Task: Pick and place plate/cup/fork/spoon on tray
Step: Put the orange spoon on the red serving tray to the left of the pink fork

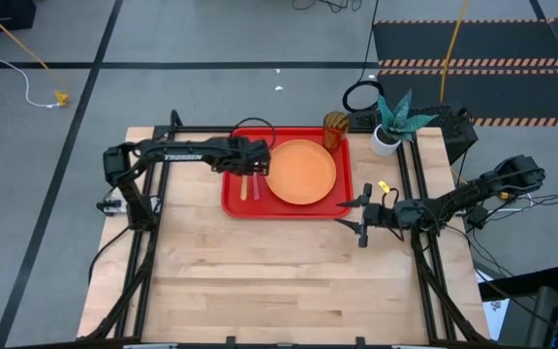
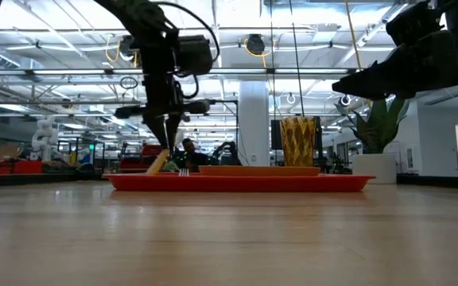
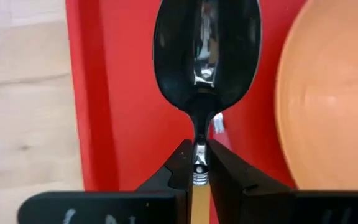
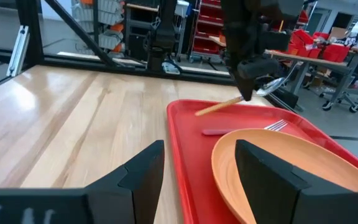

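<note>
The red tray (image 1: 235, 199) lies at the table's far middle. The orange plate (image 1: 301, 172) lies flat on its right part, and the amber cup (image 1: 334, 131) stands upright at its far right corner. The pink-handled fork (image 4: 238, 130) lies flat on the tray's left part, left of the plate. My left gripper (image 1: 256, 161) is over the tray's left part, shut on the spoon (image 3: 207, 50). My right gripper (image 1: 361, 217) is open and empty, above the table by the tray's near right corner. My left gripper pinches the spoon's thin metal neck (image 3: 199, 157), between bowl and orange-yellow handle, between its two fingertips. The fingers point down and lie across the spoon. The spoon sits tilted: its bowl (image 4: 272, 87) is raised, and its handle end (image 4: 199, 112) is down at the tray.
A white pot with a green plant (image 1: 393, 124) stands at the table's far right, beside the cup. Black frame rails (image 1: 153, 262) run along both sides of the table. Bare wood (image 1: 279, 281) spreads from the tray to the near edge.
</note>
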`<action>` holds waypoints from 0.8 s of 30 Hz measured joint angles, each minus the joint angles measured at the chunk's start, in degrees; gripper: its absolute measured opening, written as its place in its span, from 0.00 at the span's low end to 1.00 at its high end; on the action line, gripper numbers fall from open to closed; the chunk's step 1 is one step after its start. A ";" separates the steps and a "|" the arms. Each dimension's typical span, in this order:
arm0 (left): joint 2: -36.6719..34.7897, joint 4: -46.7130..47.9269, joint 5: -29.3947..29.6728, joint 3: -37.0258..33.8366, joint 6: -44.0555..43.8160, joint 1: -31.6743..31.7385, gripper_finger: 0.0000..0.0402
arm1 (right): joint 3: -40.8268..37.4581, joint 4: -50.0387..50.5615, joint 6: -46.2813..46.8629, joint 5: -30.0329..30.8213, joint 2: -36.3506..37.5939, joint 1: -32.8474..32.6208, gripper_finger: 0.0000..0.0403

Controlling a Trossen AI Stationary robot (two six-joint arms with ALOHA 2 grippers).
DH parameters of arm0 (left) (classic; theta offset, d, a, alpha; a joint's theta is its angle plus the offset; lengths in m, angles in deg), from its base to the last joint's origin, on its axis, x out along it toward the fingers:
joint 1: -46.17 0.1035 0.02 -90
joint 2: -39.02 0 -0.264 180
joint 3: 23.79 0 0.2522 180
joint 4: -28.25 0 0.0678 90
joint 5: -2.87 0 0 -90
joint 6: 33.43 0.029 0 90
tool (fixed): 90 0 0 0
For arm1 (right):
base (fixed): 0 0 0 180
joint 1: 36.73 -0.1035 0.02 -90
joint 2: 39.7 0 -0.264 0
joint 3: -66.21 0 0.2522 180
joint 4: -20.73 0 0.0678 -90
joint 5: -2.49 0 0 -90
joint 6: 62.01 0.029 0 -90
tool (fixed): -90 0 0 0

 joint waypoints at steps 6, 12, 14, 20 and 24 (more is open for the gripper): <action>2.17 -1.04 -3.38 0.02 0.64 2.88 0.09 | -0.02 1.57 0.67 -0.04 -0.02 -0.07 0.48; 3.07 -0.67 -4.91 0.02 0.99 5.07 0.09 | 0.00 1.73 1.66 -0.56 0.00 -0.07 0.48; 2.97 -0.44 -5.70 -0.04 0.85 5.77 0.09 | 0.00 1.78 1.67 -1.53 0.00 -0.07 0.48; 2.97 -0.30 -8.44 0.02 1.06 6.95 0.09 | 0.00 1.75 2.06 -1.57 0.00 -0.20 0.48; 2.94 -0.83 -8.75 -1.30 0.76 7.74 0.09 | 0.00 1.75 2.66 -1.58 0.00 -0.28 0.48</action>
